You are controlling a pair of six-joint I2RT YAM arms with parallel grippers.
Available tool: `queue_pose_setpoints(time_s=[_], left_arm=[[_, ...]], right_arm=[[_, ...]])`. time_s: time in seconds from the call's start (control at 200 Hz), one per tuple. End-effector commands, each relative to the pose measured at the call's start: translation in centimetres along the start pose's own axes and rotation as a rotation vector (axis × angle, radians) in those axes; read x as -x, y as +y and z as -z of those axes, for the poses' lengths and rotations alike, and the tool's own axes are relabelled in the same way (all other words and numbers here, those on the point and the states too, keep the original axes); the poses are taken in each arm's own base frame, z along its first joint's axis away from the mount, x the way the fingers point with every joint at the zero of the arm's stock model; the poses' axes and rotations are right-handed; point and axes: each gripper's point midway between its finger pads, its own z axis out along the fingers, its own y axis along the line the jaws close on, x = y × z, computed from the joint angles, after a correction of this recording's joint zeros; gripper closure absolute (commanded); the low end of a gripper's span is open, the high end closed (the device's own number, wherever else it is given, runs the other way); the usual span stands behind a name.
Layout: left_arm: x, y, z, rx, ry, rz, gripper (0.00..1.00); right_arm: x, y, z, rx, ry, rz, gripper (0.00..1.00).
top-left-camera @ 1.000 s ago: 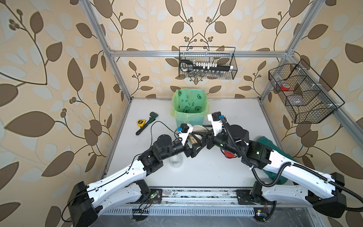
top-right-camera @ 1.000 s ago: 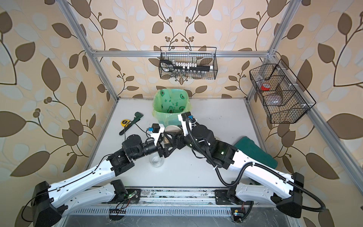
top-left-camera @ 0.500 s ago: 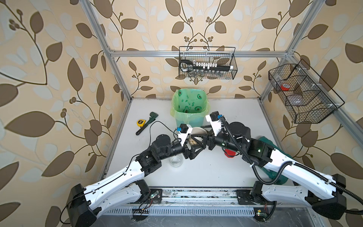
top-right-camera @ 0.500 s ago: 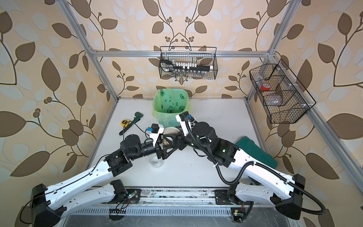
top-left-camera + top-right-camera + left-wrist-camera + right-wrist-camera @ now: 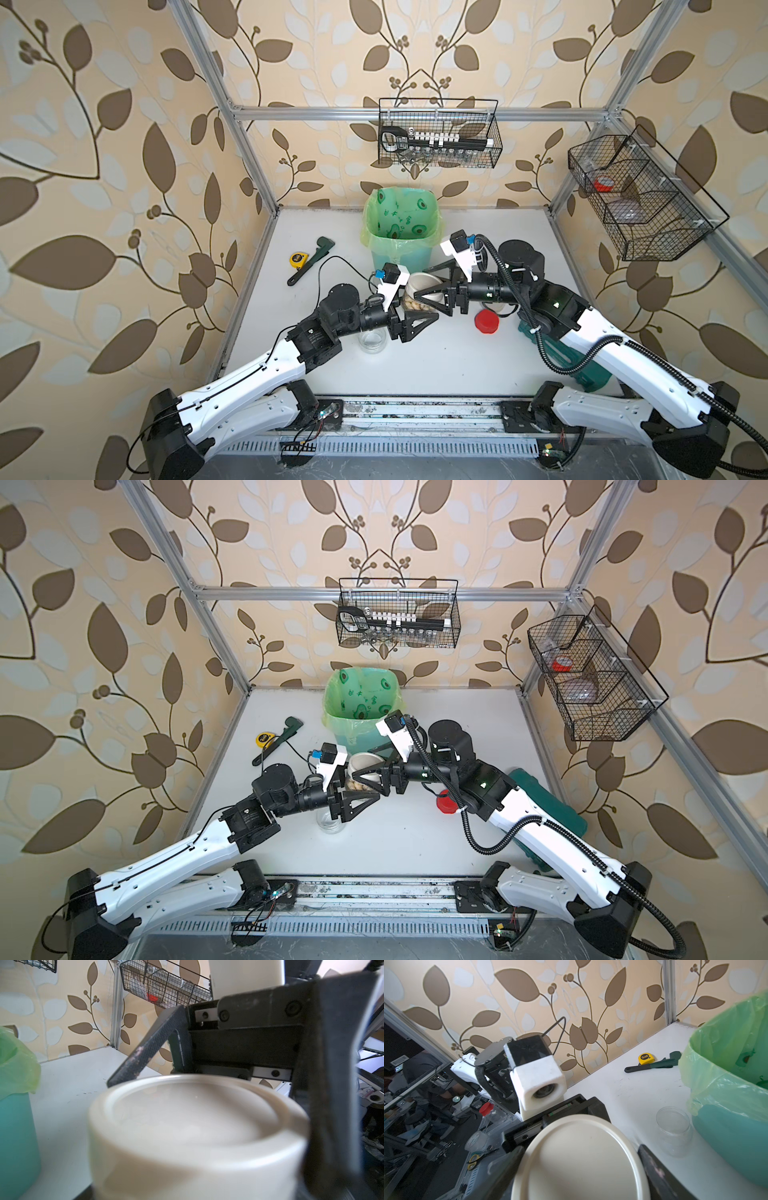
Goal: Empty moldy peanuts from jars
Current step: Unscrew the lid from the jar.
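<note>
Left end effector is gripping a short squat clear glass jar over the middle of the white tabletop, just near of the mint-green bin with green liner, while the right end effector is clamping the jar's flat beige round lid. Pale tan moldy peanuts are sitting inside the glass. An open-topped clear glass jar is standing just left and nearer, and a red screw lid is lying to the right.
</note>
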Motion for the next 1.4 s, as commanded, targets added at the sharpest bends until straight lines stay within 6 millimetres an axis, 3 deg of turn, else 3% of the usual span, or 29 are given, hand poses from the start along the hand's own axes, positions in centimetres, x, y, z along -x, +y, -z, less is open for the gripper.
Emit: queue_pose_setpoints(time_s=[0.0,0.11,0.185,0.22,0.27,0.41,0.545,0.645,0.855,1.065,1.395], left_arm=[[3.3,-2.6,0.0,-0.118,-0.093,-0.103,1.00],[3.5,-2.5,-0.3,-0.121,-0.100,-0.109,1.00],[3.6,-2.1,-0.6,-0.106,-0.101,-0.112,1.00],[3.6,-1.9,-0.7,-0.099,-0.102,-0.114,1.00],[3.7,-1.5,-1.0,-0.085,-0.105,-0.118,1.00],[4.0,-0.1,-1.7,-0.025,-0.135,-0.138,1.00],[4.3,1.7,-2.0,0.064,-0.175,-0.172,1.00],[4.3,3.0,-2.6,0.116,-0.183,-0.194,1.00],[4.8,4.6,-2.8,0.199,-0.218,-0.219,1.00],[5.4,5.1,-1.3,0.264,-0.266,-0.229,1.00],[5.5,4.3,0.2,0.256,-0.292,-0.222,1.00]], right_arm=[[1.3,5.4,0.9,0.294,0.039,0.070,0.74],[1.4,6.1,1.1,0.386,0.067,0.087,0.71],[1.9,4.8,1.4,0.372,0.064,0.085,0.65],[2.1,4.4,1.4,0.365,0.064,0.085,0.56],[2.4,3.5,1.5,0.342,0.061,0.080,0.33],[3.9,0.1,2.1,0.180,0.012,0.042,0.00],[5.3,-4.6,3.2,-0.148,-0.078,-0.040,0.00],[6.0,-5.6,4.2,-0.254,-0.170,-0.097,0.00],[4.8,-4.4,3.9,-0.462,-0.199,-0.100,0.00],[2.3,-4.5,3.7,-0.637,-0.193,-0.079,0.00],[1.7,-2.7,3.4,-0.514,-0.208,-0.098,0.04]])
